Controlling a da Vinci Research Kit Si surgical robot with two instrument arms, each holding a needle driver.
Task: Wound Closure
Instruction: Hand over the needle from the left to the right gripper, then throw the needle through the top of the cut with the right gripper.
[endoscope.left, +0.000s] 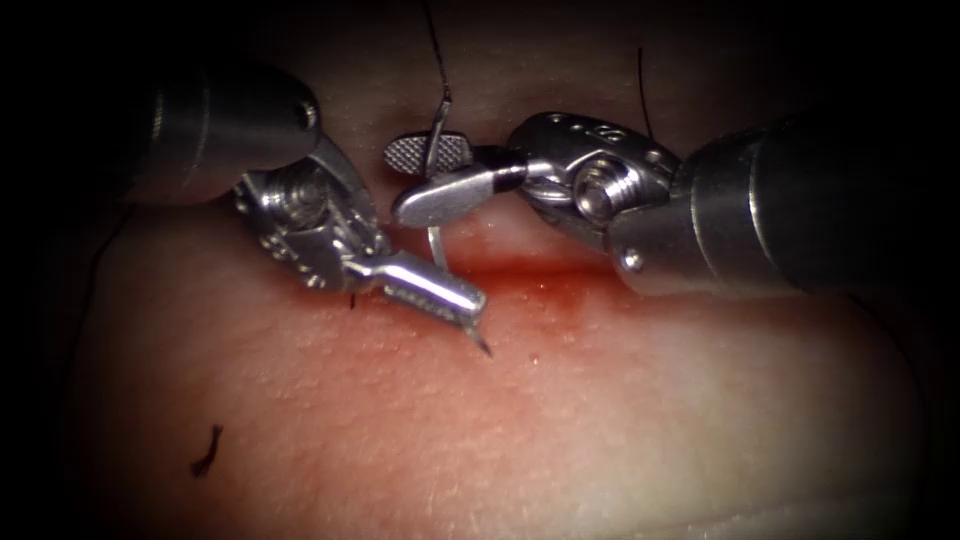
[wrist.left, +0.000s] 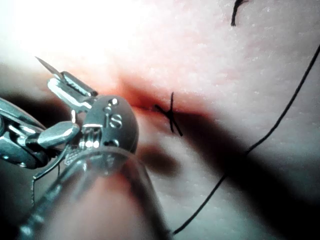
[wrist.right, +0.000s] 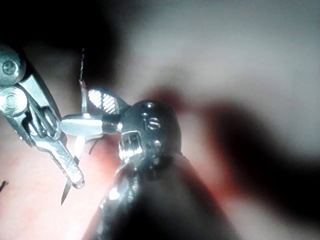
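Left tool (endoscope.left: 470, 318) comes in from ten o'clock, jaws clamped on the needle (endoscope.left: 481, 342) right near its sharp tip, and the point pokes out past the jaws toward five o'clock. The needle's curve rises behind those jaws, a pale arc above the cut (endoscope.left: 520, 272), up to the right tool (endoscope.left: 428, 175) at twelve o'clock. That tool reaches in from three o'clock with its jaws parted, one ribbed face turned up, and the needle's tail end passes between them; whether they touch it, I cannot tell. The needle looks clear of the tissue (endoscope.left: 560, 420), though its mid-curve is partly hidden. Thread (endoscope.left: 436, 50) runs from the tail straight up to twelve o'clock.

Red fluid (endoscope.left: 540, 290) sits along the cut, which runs three to nine o'clock under both tools. A cut end of thread (endoscope.left: 207, 452) lies on the tissue at seven o'clock, well apart from the tools.

From the left wrist, a knot (wrist.left: 171, 116) sits on the cut beside the tool.
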